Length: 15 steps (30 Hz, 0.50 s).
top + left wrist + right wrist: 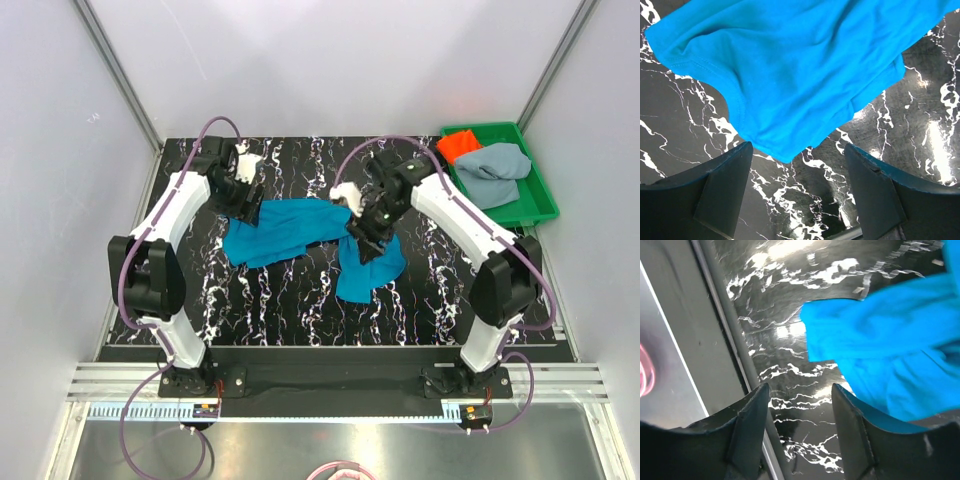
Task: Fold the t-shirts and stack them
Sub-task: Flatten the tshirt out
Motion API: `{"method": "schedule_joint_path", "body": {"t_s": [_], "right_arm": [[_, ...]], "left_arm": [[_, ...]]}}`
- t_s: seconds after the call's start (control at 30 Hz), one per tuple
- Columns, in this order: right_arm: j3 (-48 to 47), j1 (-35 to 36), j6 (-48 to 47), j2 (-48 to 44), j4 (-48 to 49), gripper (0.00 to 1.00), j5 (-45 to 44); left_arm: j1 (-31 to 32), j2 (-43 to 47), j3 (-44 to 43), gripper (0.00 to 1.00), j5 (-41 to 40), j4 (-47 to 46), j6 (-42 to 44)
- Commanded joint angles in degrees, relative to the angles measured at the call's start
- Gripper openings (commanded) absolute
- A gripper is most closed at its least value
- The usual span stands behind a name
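A teal-blue t-shirt (290, 230) lies crumpled across the middle of the black marbled table (280, 310). My left gripper (246, 206) hangs over its left end. In the left wrist view that gripper (797, 167) is open and empty, with a corner of the teal cloth (790, 75) just beyond its fingertips. My right gripper (366, 244) is over the shirt's right part. It (800, 407) is open too, with bare table between its fingers and the teal cloth (890, 340) to their right. An orange-red t-shirt (458, 145) and a grey-blue t-shirt (495, 165) lie in the tray.
A green plastic tray (545, 200) stands at the back right corner of the table. A metal frame rail (715, 315) runs along the table's edge close to my right gripper. White walls enclose the table on three sides.
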State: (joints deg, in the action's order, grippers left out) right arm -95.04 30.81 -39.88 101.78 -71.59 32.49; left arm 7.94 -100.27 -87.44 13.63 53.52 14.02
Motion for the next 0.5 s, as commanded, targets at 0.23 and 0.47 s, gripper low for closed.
{"method": "schedule_joint_path", "body": {"t_s": [0.23, 0.47], "right_arm": [[-2.6, -13.7, 11.8, 8.0, 15.4, 0.62, -7.6], [-12.2, -18.0, 13.6, 21.0, 17.6, 0.62, -6.4]], "left_arm": [[0.1, 0.2, -2.0, 0.81, 1.8, 0.2, -1.3], [0.1, 1.5, -0.6, 0.81, 0.3, 1.8, 1.0]]}}
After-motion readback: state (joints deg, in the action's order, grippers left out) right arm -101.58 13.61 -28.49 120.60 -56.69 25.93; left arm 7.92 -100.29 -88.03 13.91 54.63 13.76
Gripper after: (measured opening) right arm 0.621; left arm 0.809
